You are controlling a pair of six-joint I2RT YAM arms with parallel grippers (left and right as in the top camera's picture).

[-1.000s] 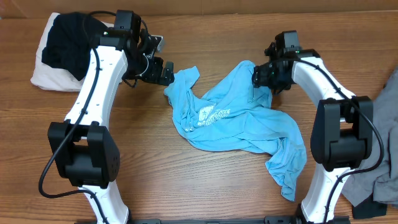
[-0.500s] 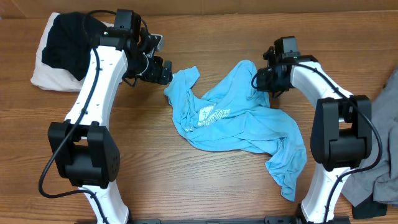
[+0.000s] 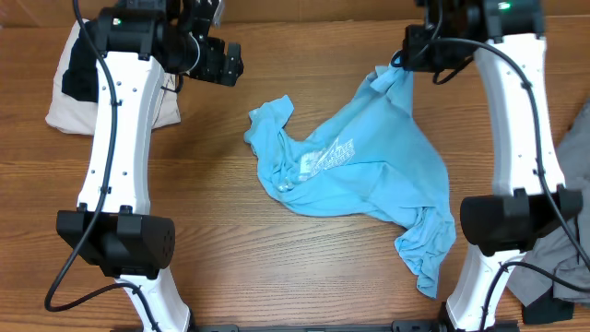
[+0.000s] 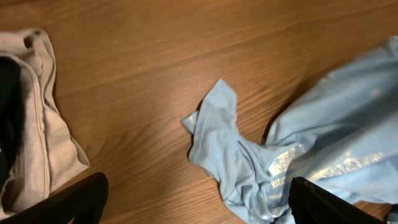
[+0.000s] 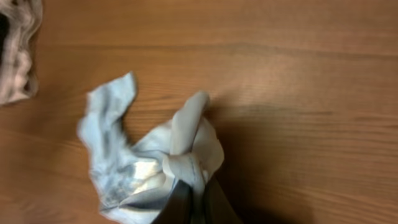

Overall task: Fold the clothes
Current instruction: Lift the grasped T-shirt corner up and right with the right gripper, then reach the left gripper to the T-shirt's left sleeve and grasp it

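Aloft, right claw [image 3: 412,65] pinching the blue T-shirt [image 3: 359,171] by its edge, left claw [image 3: 219,61] spread wide over the bench [image 3: 277,258].

Count, cloth items: four.
- One sky-blue short-sleeved T-shirt with pale printed lettering [image 3: 369,166].
- One black cloth garment [image 3: 74,78], partly hidden.
- One beige cloth garment [image 3: 64,118] beneath the black one.
- One grey cloth heap [image 3: 579,138] at the right edge, cut off; whether it is a single garment cannot be told.

Count, white-and-black robot arms: two, the left arm [image 3: 115,138] and the right arm [image 3: 525,120].

Count, brown wood-grain desk [image 3: 230,258]: one.
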